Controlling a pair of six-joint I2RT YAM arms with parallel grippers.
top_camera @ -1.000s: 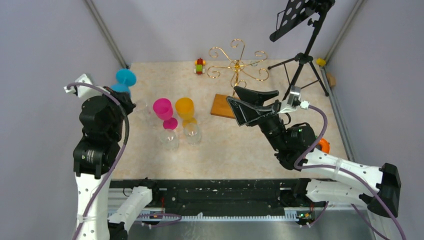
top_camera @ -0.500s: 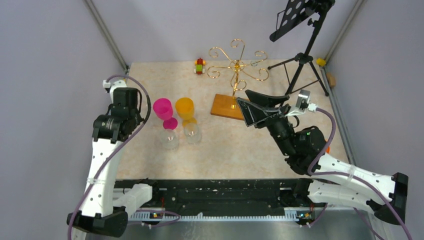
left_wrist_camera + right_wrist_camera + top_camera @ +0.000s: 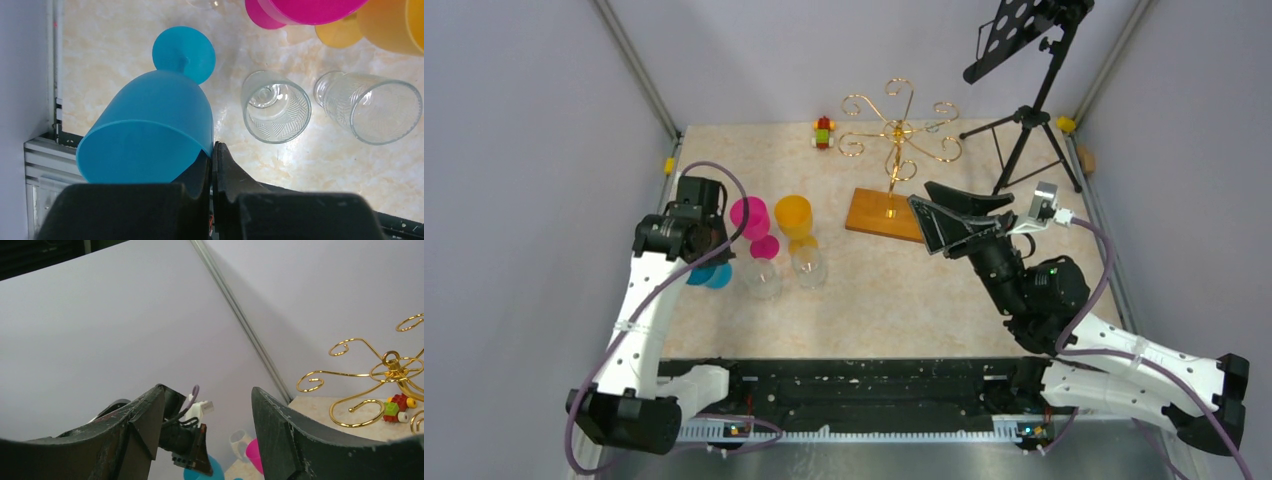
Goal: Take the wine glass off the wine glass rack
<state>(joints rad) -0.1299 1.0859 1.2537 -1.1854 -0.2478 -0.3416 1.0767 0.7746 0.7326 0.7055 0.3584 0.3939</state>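
The blue wine glass [image 3: 707, 275] [image 3: 150, 130] hangs low over the table's left side, foot pointing away from the wrist camera. My left gripper [image 3: 704, 258] [image 3: 214, 150] is shut on its rim, one finger inside the bowl and one outside. I cannot tell whether its foot touches the table. The gold wire wine glass rack [image 3: 897, 135] [image 3: 385, 375] stands at the back on its wooden base [image 3: 879, 213], with nothing hanging on the curled arms that show. My right gripper [image 3: 919, 193] [image 3: 207, 390] is open and holds nothing, beside the base, pointing left.
A pink glass [image 3: 749, 215] and an orange glass [image 3: 793, 213] stand mid-table. Two clear glasses [image 3: 276, 106] [image 3: 370, 107] stand just right of the blue one. A small toy car [image 3: 823, 131] sits at the back. A black tripod stand [image 3: 1029, 110] stands at back right.
My left arm has swung down with the blue glass, from high on the left to beside the clear glasses. The right arm has drifted slightly right.
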